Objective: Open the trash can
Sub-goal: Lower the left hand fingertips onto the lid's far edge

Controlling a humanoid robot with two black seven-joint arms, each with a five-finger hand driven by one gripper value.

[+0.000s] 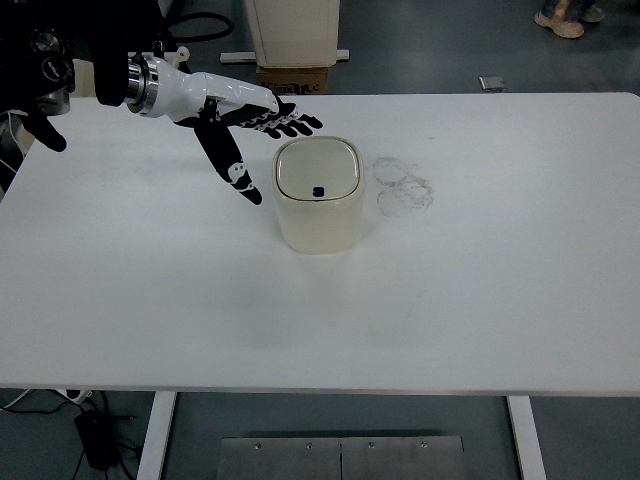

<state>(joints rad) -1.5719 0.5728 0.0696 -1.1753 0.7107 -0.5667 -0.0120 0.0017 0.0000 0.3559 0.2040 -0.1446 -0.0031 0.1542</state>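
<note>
A small cream trash can [318,195] with a rounded square lid stands upright on the white table [320,300], a little above the middle. Its lid lies flat and closed, with a small dark button near the front edge. My left hand [255,135], white with black fingers, reaches in from the upper left. Its fingers are spread and hold nothing. The fingertips [305,122] hover just above and left of the can's back edge, and the thumb points down beside the can's left side. My right arm does not show.
Two faint clear rings [403,185] lie on the table right of the can. A cardboard box [292,78] and a white cabinet base stand beyond the far edge. A person's shoes [568,18] show at top right.
</note>
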